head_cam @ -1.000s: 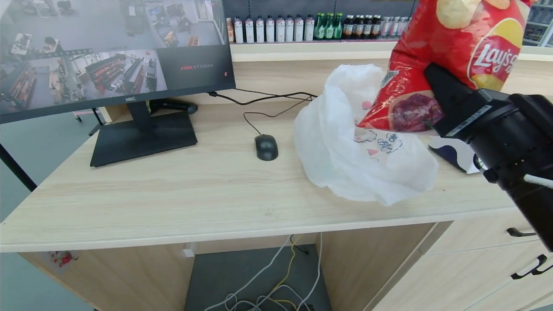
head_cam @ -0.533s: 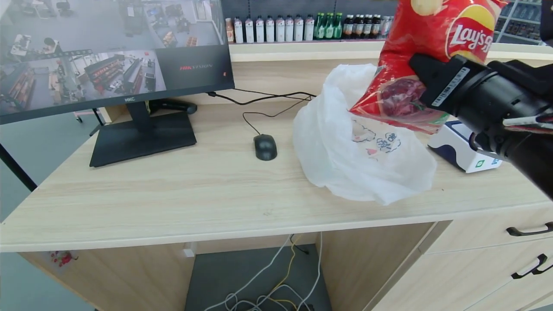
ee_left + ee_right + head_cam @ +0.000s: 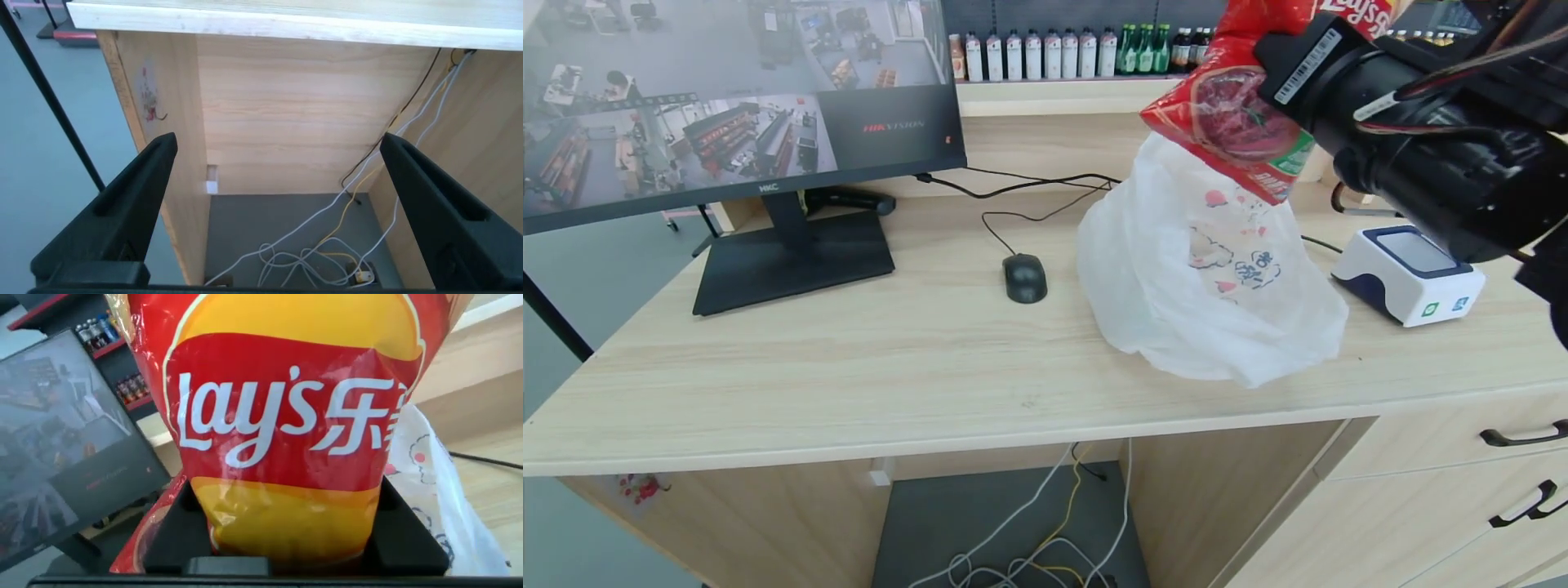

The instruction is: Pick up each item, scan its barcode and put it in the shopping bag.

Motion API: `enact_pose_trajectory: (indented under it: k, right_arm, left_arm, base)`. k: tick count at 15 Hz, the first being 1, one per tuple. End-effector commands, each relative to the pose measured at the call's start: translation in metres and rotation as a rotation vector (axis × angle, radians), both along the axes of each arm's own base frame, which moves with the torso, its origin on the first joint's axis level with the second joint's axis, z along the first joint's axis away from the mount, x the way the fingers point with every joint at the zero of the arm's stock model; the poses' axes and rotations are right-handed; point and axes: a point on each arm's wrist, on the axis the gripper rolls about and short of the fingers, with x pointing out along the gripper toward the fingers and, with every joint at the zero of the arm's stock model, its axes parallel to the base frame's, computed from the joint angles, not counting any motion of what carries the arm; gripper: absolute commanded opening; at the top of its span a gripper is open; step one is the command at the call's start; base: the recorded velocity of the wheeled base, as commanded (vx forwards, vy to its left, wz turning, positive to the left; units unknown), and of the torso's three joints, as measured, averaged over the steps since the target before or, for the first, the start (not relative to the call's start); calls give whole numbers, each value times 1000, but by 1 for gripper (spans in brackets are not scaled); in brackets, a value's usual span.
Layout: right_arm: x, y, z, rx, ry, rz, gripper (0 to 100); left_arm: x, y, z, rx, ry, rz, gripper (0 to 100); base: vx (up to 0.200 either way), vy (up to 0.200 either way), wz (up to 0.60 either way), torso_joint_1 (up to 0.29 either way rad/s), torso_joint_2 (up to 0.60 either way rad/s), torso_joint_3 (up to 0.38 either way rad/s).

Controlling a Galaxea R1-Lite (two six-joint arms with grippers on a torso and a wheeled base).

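I have the chips (image 3: 1229, 122) clamped across the body by the right gripper (image 3: 286, 539), its fingers pressed on either side, and the packet hangs just above the top of the bag (image 3: 1201, 286). I judge the packet light, air-puffed, crinkly and slippery, with contents that crush easily. A modest squeeze across the middle, or a pinch on a sealed seam, should suit it. The scanner (image 3: 1409, 273) sits near the bag, to its right. The left gripper (image 3: 278, 147) hangs below the desk (image 3: 849, 367) that the bag rests on, fingers wide apart and empty. My count is one packet of chips, one bag and one scanner.
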Motion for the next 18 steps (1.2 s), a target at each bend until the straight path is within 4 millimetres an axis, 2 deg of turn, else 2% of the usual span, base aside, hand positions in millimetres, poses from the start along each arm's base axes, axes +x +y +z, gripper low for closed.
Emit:
enact_pose_trajectory:
  k: [1,4,7,10,12,14,17,18]
  right_arm:
    - [22,22,-10,14,21,17,0]
    - [36,16,-21,76,59,-44,0]
    - [41,3,-23,99,66,-81,0]
    - [35,-8,-36,89,108,-94,0]
    - [29,-11,-32,87,99,-89,0]
    - [19,-16,-39,72,121,-85,0]
    - [12,-21,-38,91,120,-78,0]
    - [8,-23,-44,90,141,-77,0]
  left_arm:
    - [0,0,0,0,0,2,100]
    - [0,0,0,0,0,0,100]
    - [0,0,0,0,0,2,100]
    - [0,0,0,0,0,-2,100]
    - [0,0,0,0,0,0,100]
    - [0,0,0,0,0,0,100]
    - [0,0,0,0,0,2,100]
    - [0,0,0,0,0,0,100]
  base:
    - [0,0,0,0,0,0]
    - [0,0,0,0,0,0]
    - [0,0,0,0,0,0]
    - [0,0,0,0,0,0]
    - [0,0,0,0,0,0]
    - [0,0,0,0,0,0]
    - [0,0,0,0,0,0]
    - [0,0,0,0,0,0]
